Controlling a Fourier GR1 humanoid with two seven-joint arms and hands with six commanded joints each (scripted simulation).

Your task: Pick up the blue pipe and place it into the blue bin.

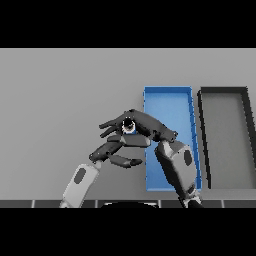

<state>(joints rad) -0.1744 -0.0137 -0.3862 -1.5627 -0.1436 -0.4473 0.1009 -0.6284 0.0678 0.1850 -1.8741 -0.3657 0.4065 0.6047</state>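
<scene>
The blue pipe (130, 128) shows only as a small blue end with a dark hole, just left of the blue bin (167, 102). My right hand (142, 124) reaches in from the lower right across the bin's left wall, and its fingers curl round the pipe, hiding most of it. I cannot tell whether the pipe is off the table. My left hand (114, 150) sits directly below the right hand, with its fingers stretched out toward the bin and holding nothing.
A dark grey bin (245, 140) stands to the right of the blue bin, almost touching it. Both bins are long and run from the table's middle toward its front edge. Grey table (60, 100) spreads to the left.
</scene>
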